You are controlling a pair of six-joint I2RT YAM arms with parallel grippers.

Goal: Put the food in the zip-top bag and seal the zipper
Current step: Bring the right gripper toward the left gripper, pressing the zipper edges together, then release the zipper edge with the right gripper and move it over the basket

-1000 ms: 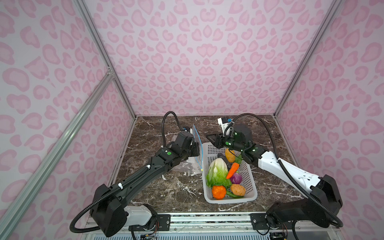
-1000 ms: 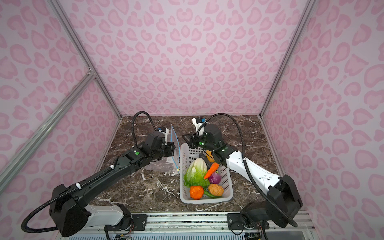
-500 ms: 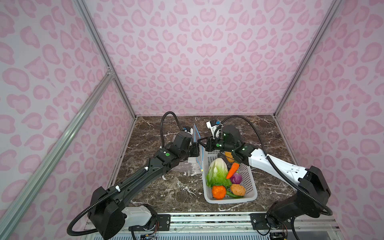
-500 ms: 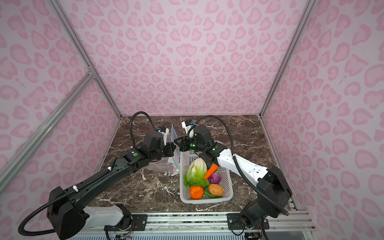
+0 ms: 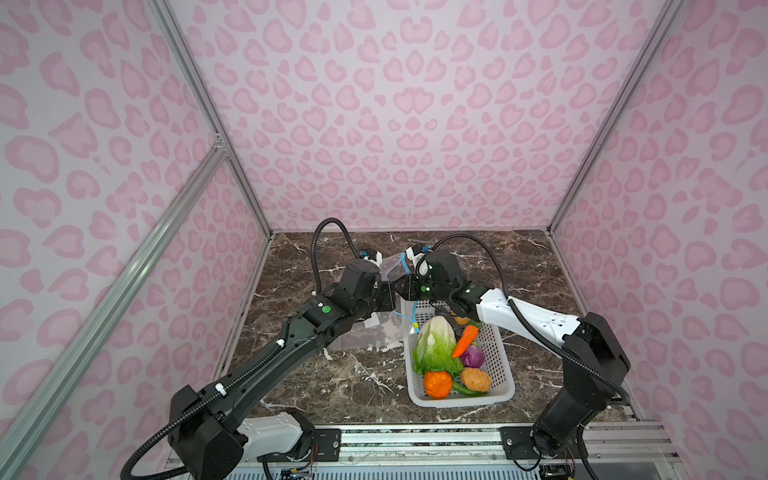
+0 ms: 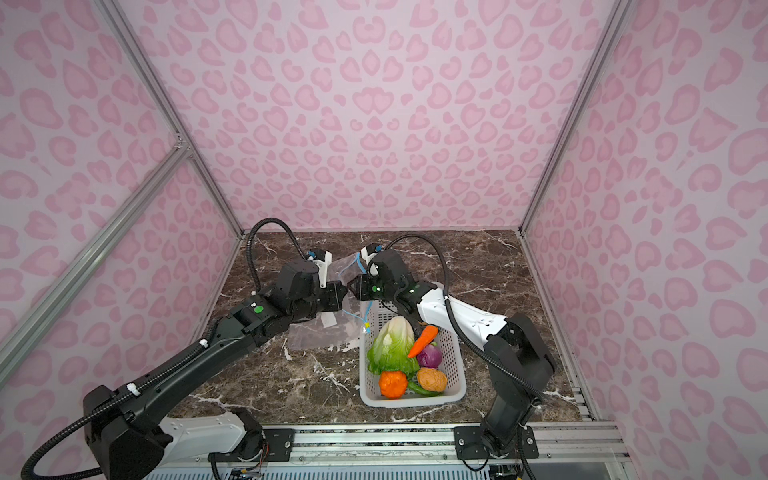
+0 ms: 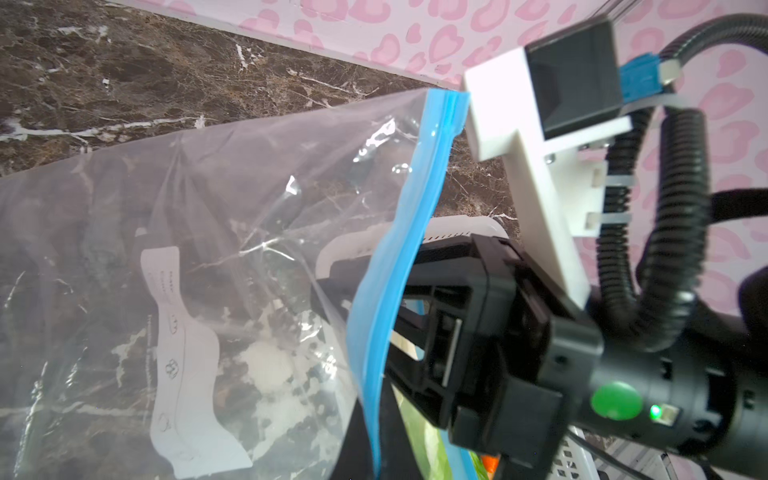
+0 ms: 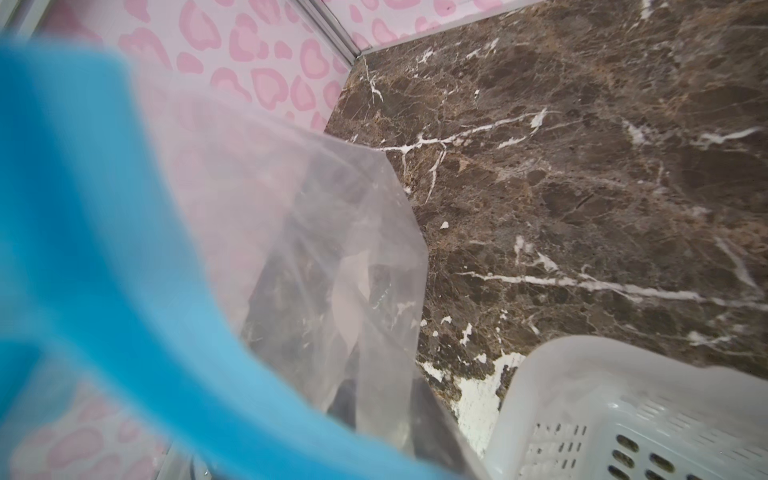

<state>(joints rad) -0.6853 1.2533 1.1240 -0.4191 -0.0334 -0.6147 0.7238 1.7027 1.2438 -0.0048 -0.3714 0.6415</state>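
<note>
Food for this job sits together in the white perforated basket [image 5: 457,401]: cabbage [image 5: 436,345], carrot [image 5: 465,340], purple onion [image 5: 473,355], orange fruit [image 5: 437,383] and a potato [image 5: 476,379]. None of it is in the zip-top bag [image 7: 208,208] yet. The bag stands upright just beside the basket's far corner, with its lower part sagging onto the marble surface [image 5: 353,374].

The left tool [image 5: 389,296] is clenched. Since the film rises from its tip, I judge that it grips the bag near the zipper [image 7: 411,232]. The right tool [image 5: 404,287] faces it across the blue strip, nearly tip to tip. In the left wrist view one of its fingers shows through the clear film, but I cannot tell whether it has closed on the lip.

The step in hand looks like parting the mouth. To do it well, the right tool should catch only the near layer, just under the strip, not both layers at once. It should then draw that layer away gently. The film is floppy, and a hard tug could pull it out of the left tool. The mouth is best held close to the basket's rim, so the food has little way to travel.
</note>
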